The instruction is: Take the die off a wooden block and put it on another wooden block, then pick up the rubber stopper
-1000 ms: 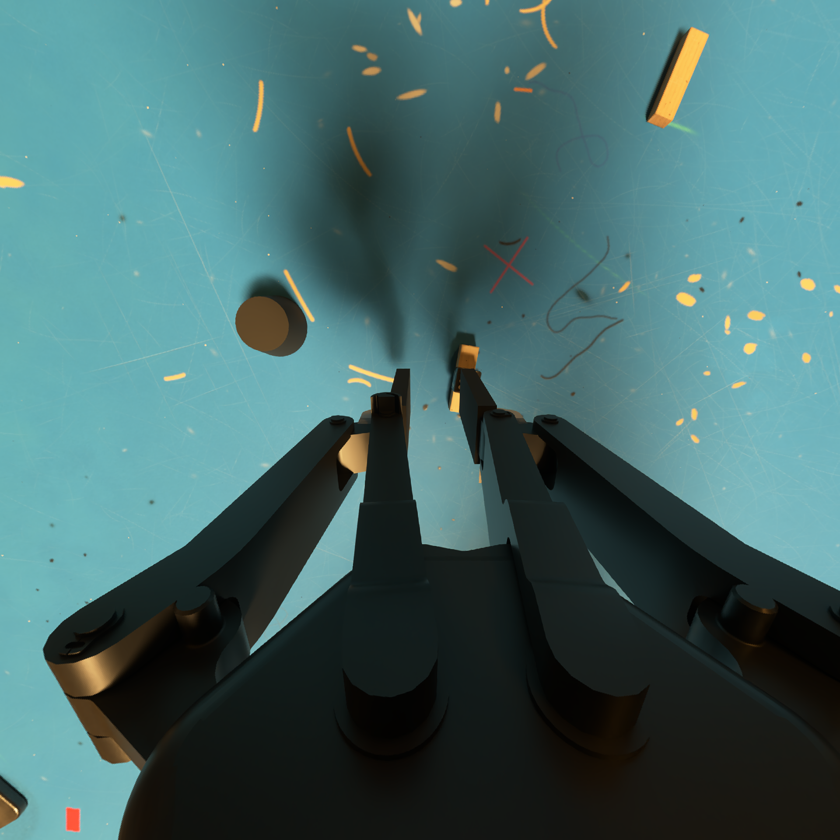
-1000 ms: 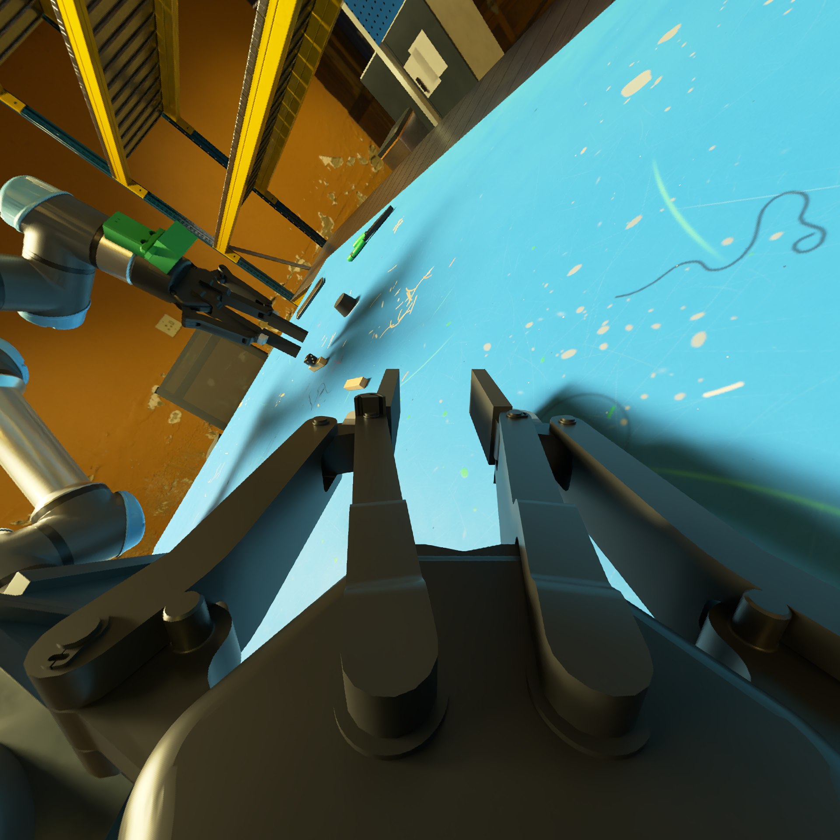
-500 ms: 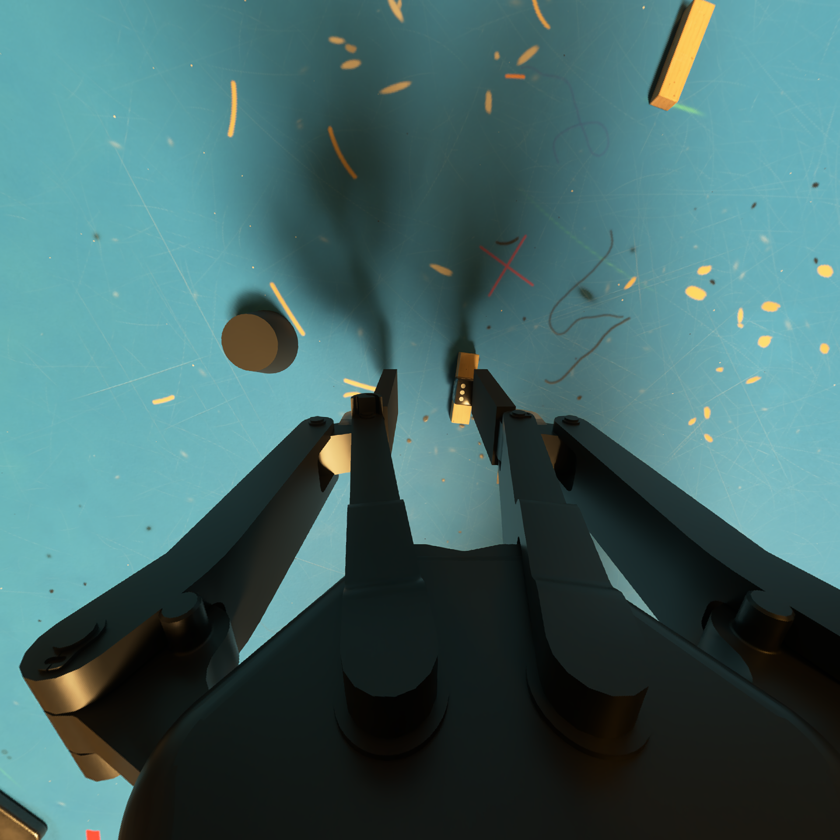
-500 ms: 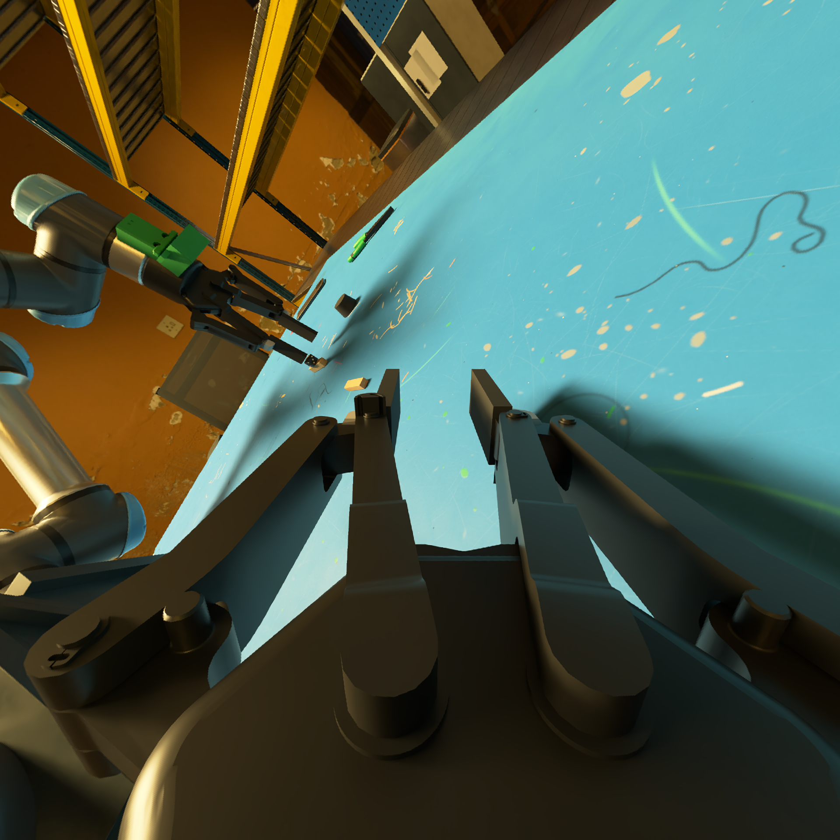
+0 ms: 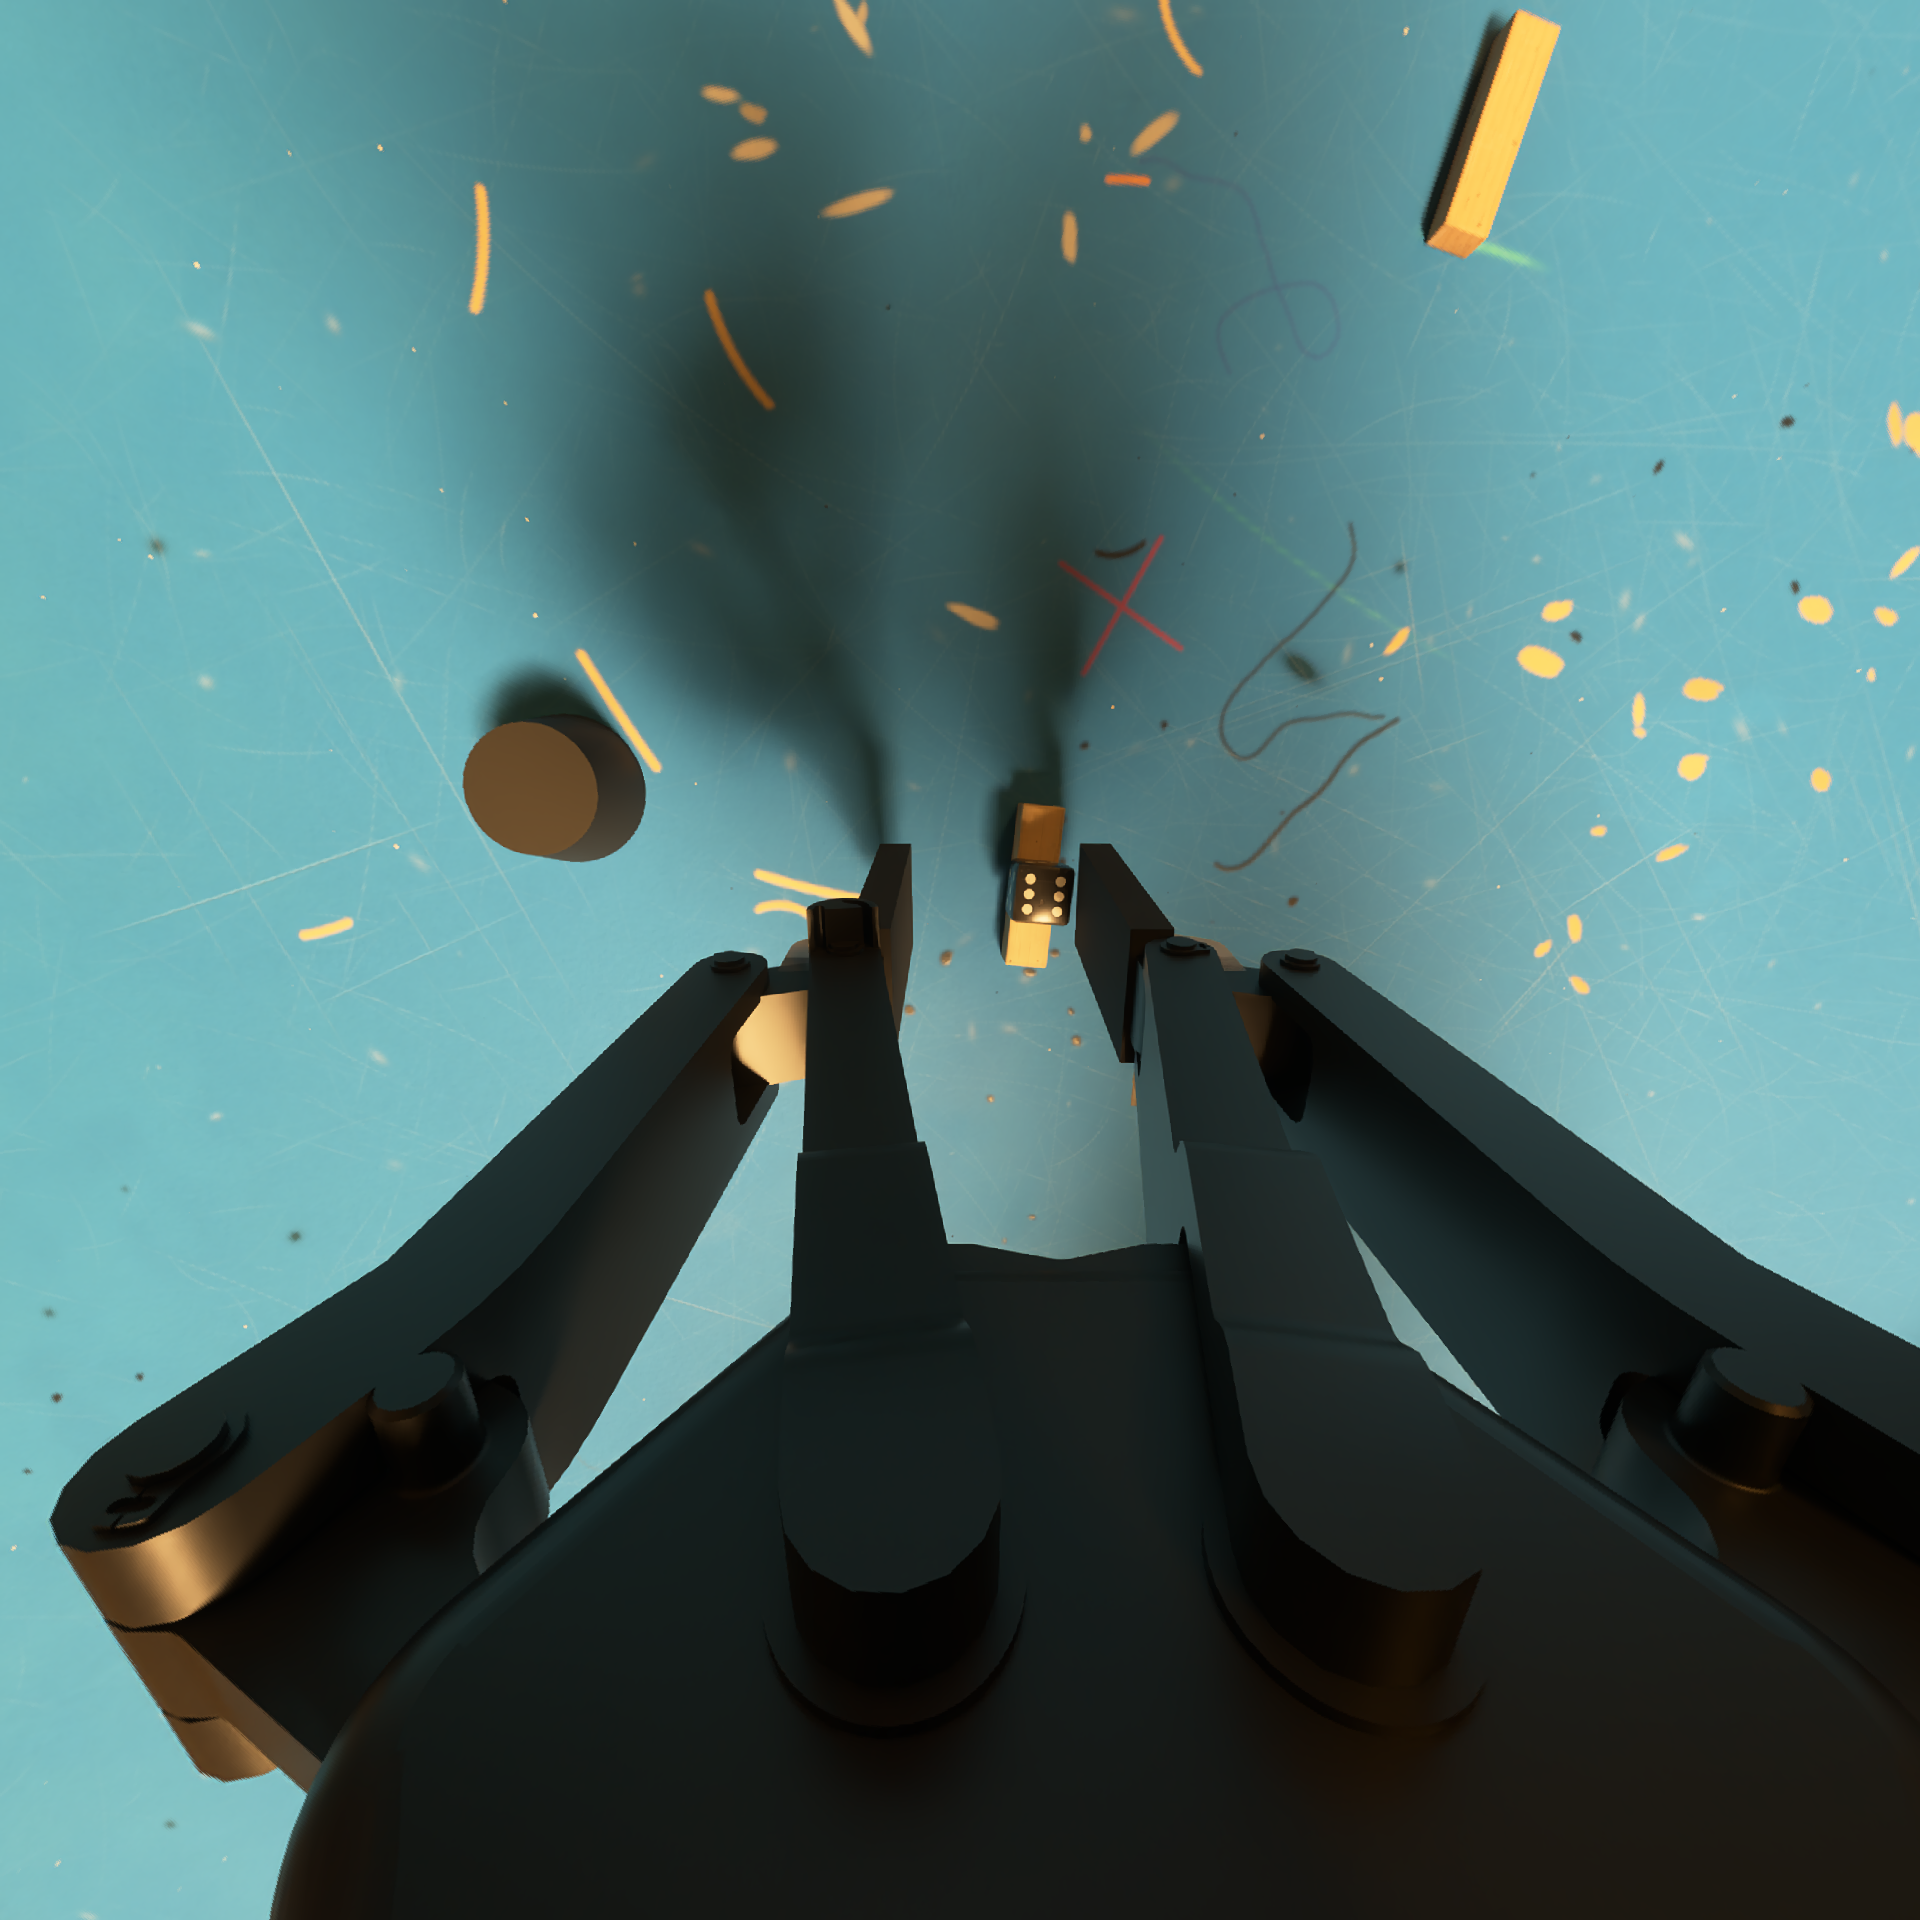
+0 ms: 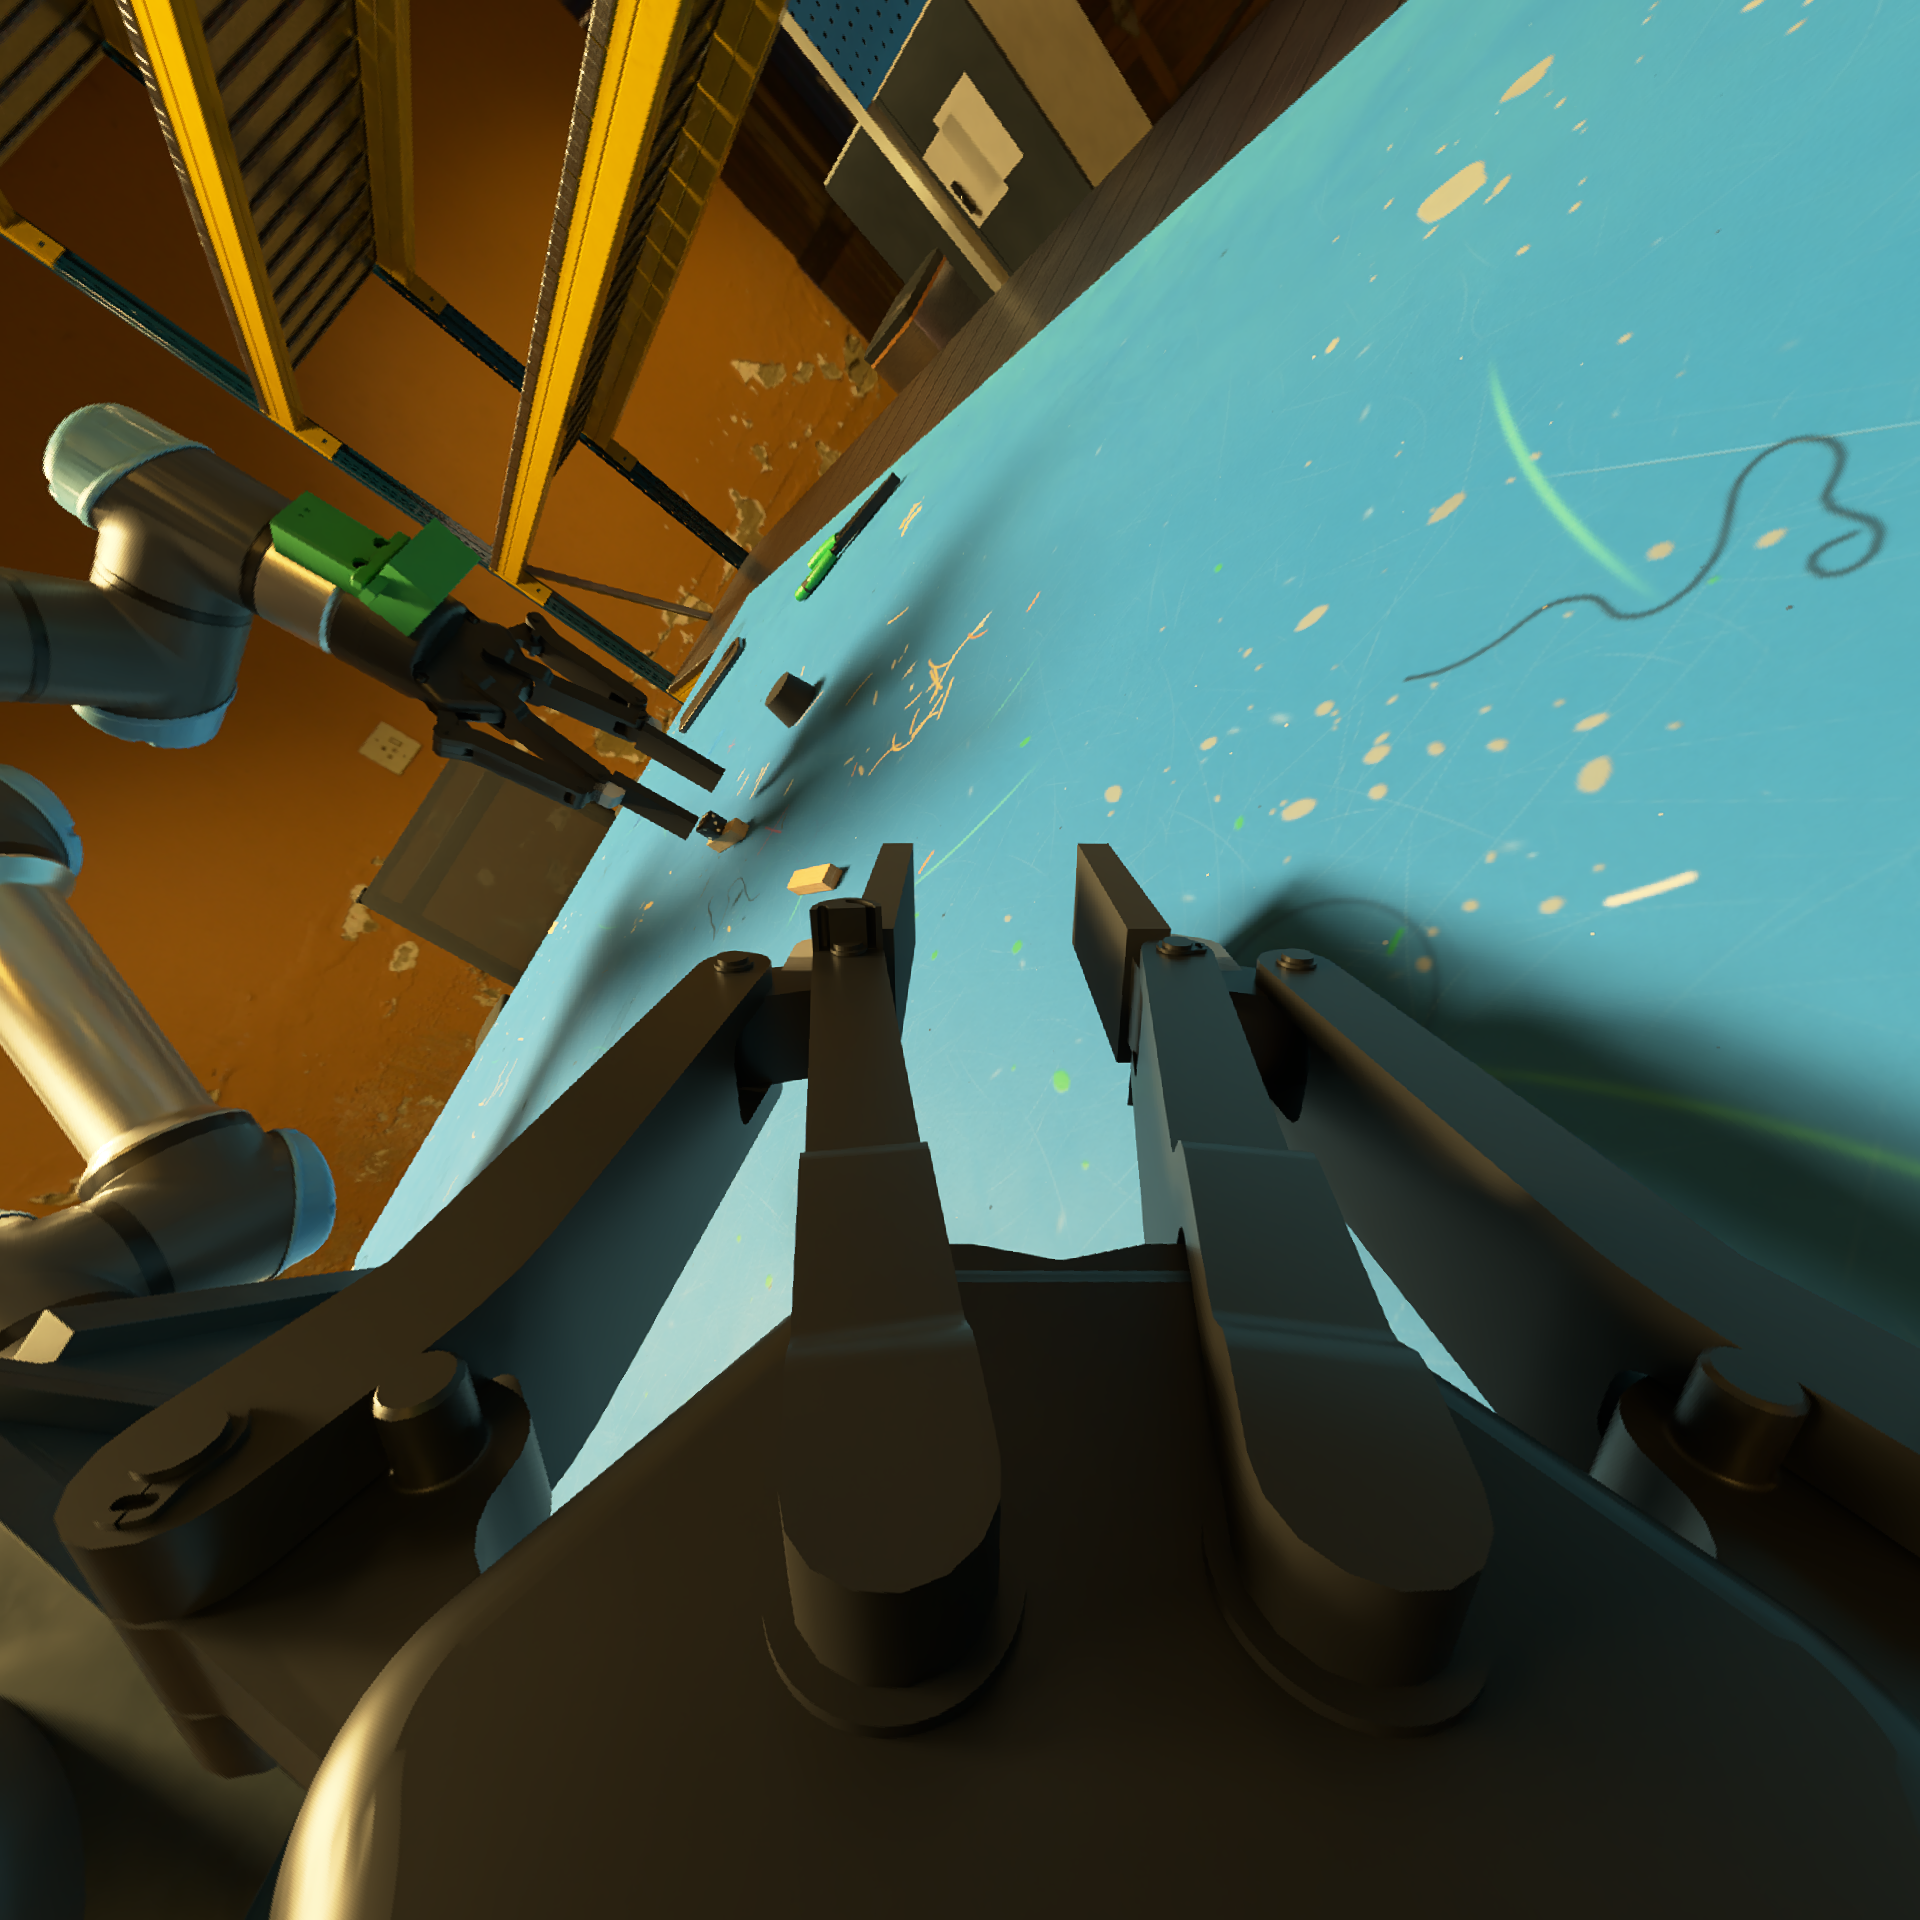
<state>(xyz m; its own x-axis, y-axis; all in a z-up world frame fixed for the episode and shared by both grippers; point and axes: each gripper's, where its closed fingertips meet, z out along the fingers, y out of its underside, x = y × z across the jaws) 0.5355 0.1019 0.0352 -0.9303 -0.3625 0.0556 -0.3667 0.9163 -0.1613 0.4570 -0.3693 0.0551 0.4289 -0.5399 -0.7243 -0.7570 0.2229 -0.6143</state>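
We see the left gripper [image 5: 994, 883] as matte black: two flat finger bars, paired curved linkage arms, round pivot pins with small screws, and a domed black base behind the fingers. The right gripper [image 6: 994, 883] has the same build, lit browner. Left of it, the left arm [image 6: 156, 582] is silver tube with pale blue joint caps and a green bracket [image 6: 374, 561] at its wrist.

no legible txt or brands, six white pips on black die [image 5: 1040, 895] top face, red x mark on table [image 5: 1121, 606]
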